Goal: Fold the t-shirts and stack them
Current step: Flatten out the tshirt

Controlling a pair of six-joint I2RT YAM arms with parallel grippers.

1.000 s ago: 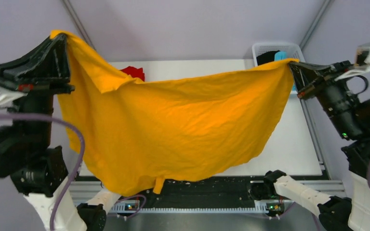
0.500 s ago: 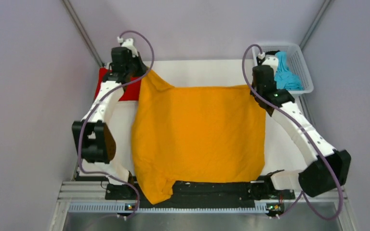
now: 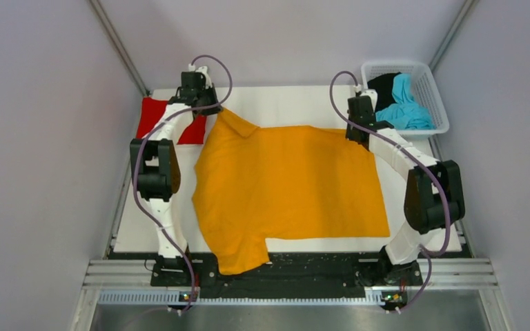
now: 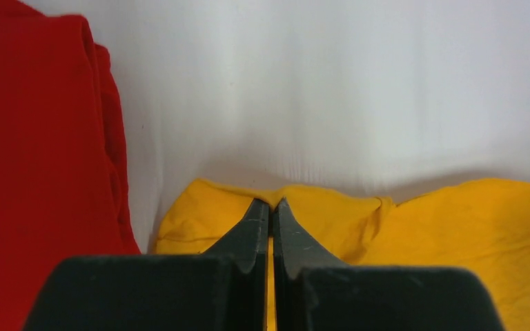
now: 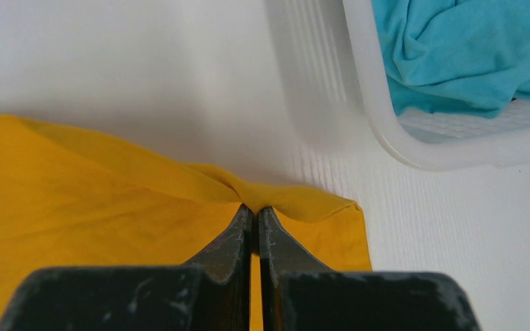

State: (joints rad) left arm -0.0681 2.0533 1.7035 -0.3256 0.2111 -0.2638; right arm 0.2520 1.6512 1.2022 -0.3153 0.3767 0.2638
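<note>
orange-yellow tee (image 3: 290, 183), red tee (image 3: 150, 121), cyan tee (image 3: 407, 107), blk tee (image 3: 384, 83)

Left arm (image 3: 168, 221): white moulded link shells alternating with black cylindrical joint housings. Right arm (image 3: 395, 148): identical build and colours.

Left pincer (image 4: 270, 204): two matte black wedge-shaped fingers (image 4: 248, 231) taper to thin tips. They spring from a broad black block behind them. Fine pale scratches mark the inner edges.

Right pincer (image 5: 255, 209): same black wedges. The block behind its tips carries heavier whitish scuffing.

Left cable (image 3: 210, 57): grey-purple, looping out behind the pincer and trailing back along the arm. Right cable (image 3: 331, 86): same colour and routing.
</note>
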